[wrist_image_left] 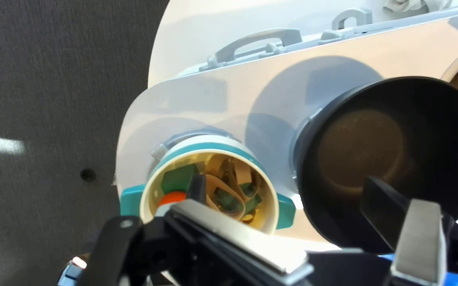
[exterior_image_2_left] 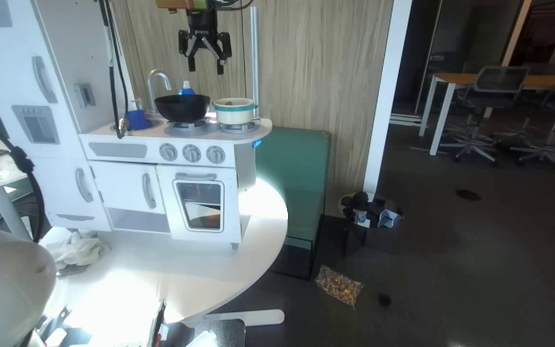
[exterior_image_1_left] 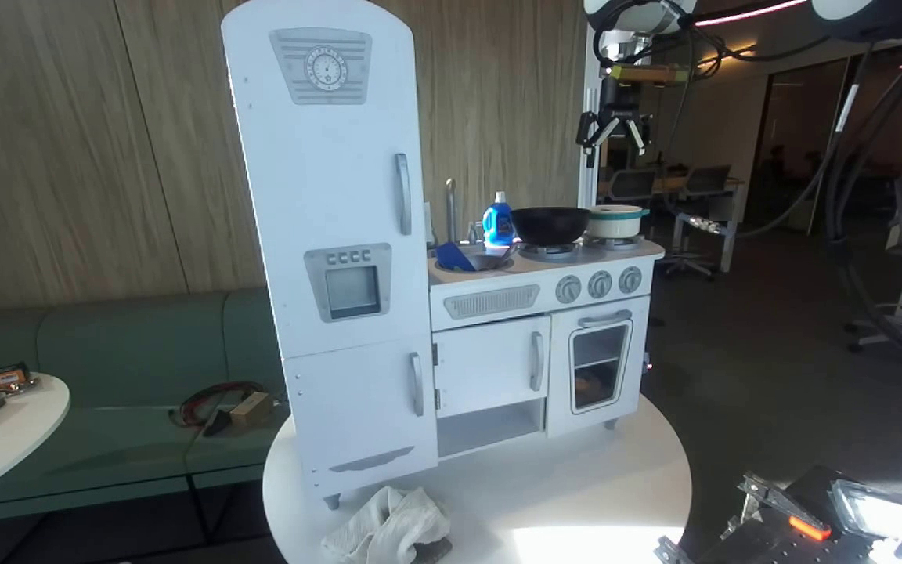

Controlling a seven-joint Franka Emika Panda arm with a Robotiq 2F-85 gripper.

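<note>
Wrist view: the gripper (wrist_image_left: 286,188) hangs spread and empty above a white pot (wrist_image_left: 213,145) of assorted pieces (wrist_image_left: 221,184) and a black pan (wrist_image_left: 360,147), both resting on burners (exterior_image_2_left: 237,128) that seemingly keep them level.

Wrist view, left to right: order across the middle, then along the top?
Middle: floor → teal handle → pot → second teal handle → pan.
Top: floor → oven handle → cabinet handle → cloth.
Open end effector left out: it overlaps pot and pan.
</note>
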